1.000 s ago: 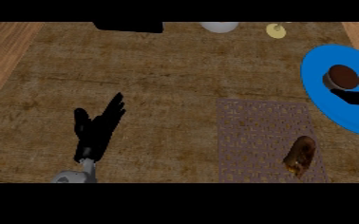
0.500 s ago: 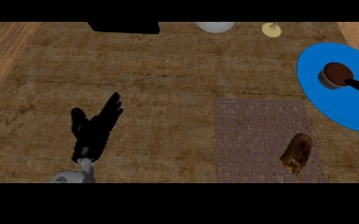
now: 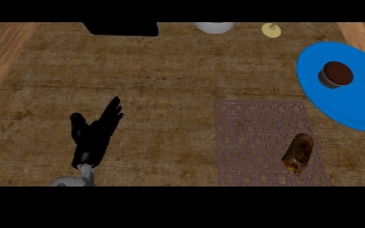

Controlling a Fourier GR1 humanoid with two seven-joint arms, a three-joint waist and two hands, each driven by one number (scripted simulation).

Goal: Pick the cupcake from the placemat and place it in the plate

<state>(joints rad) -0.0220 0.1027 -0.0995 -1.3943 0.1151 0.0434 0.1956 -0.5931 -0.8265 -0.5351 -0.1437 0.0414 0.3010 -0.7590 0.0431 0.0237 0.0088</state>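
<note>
The bench (image 3: pixel 143 87) fills the view, its brown top carrying everything else. One blue plate (image 3: pixel 321 101) lies at the right edge, partly cut off by the frame, and one cupcake (image 3: pixel 336 74) with a dark top already stands on it, toward its upper part. One grey-brown placemat (image 3: pixel 249 140) lies just below and left of the plate, its upper right corner close to the plate's rim. One brown, elongated item (image 3: pixel 299 153) lies tilted on the placemat's lower right part; what it is cannot be told. Only one robot hand shows: the left robot hand (image 3: pixel 92 135) comes up from the lower edge at the left, well apart from the placemat, its fingers straight and spread, pointing up and slightly right, with nothing in it. Along the far edge sit one black object (image 3: pixel 121 28), one pale rounded object (image 3: pixel 214 27) and one small yellowish object (image 3: pixel 271 30), each cut off or too small to identify.
</note>
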